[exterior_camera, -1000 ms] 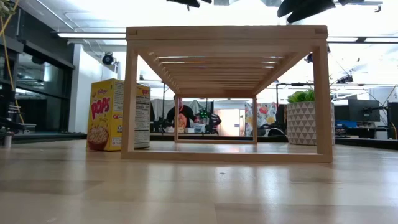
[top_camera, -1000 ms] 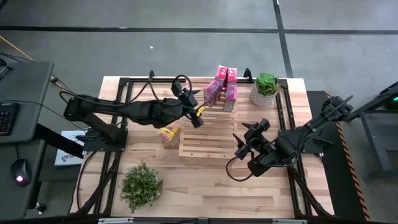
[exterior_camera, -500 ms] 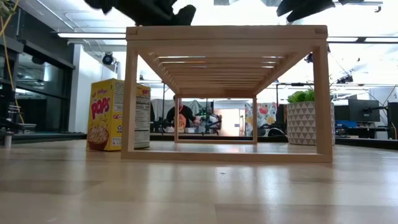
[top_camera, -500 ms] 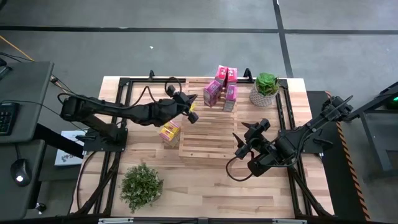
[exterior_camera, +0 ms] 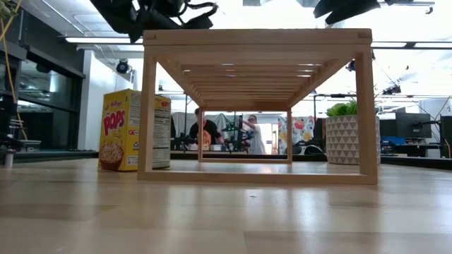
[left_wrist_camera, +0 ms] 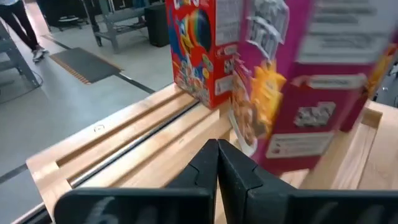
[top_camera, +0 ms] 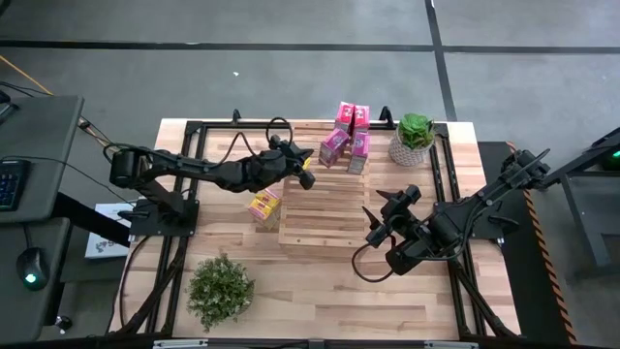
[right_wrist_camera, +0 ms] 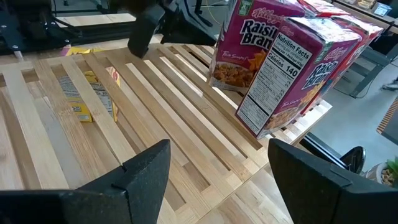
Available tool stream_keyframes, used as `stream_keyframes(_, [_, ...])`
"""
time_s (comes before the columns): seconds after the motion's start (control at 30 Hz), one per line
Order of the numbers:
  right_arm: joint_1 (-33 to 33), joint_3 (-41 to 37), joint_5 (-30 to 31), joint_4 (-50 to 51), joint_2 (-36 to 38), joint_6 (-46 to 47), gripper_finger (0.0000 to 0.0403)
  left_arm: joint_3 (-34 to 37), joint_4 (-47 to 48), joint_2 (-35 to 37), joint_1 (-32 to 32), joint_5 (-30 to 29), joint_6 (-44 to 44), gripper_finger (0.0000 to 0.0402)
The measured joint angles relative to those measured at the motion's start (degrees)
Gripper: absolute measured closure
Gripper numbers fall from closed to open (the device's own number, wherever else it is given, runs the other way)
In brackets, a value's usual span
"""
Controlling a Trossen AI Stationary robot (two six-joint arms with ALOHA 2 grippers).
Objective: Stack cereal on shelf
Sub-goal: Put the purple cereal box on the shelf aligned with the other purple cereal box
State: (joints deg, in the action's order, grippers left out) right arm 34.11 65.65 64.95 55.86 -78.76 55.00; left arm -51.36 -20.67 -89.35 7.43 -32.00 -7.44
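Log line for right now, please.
left gripper: shut, empty, over shelf | right gripper: open, waiting | yellow box: on table

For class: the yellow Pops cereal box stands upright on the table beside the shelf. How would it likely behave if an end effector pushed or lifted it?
The yellow Pops box stands tall on a narrow base, so a high push would probably tip it. It looks like thin cardboard: likely light, and liable to dent under a hard squeeze. Its flat printed faces may be somewhat slippery.
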Motion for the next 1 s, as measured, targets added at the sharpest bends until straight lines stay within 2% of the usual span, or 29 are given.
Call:
stream_keyframes(0.3, [0.0, 0.0, 0.0, 0.0, 0.0, 0.0, 0.0139, 0.0, -0.3, 0.0, -0.8, 0.2, -2.8, 0.0401])
stream_keyframes(0.67, [0.0, 0.0, 0.0, 0.0, 0.0, 0.0, 0.0139, 0.0, -0.4, 0.0, -1.0, 4.7, -5.6, 0.0401])
stream_keyframes(1.0, [0.0, 0.0, 0.0, 0.0, 0.0, 0.0, 0.0139, 0.0, -1.0, 0.0, -2.8, 4.9, -6.0, 0.0401])
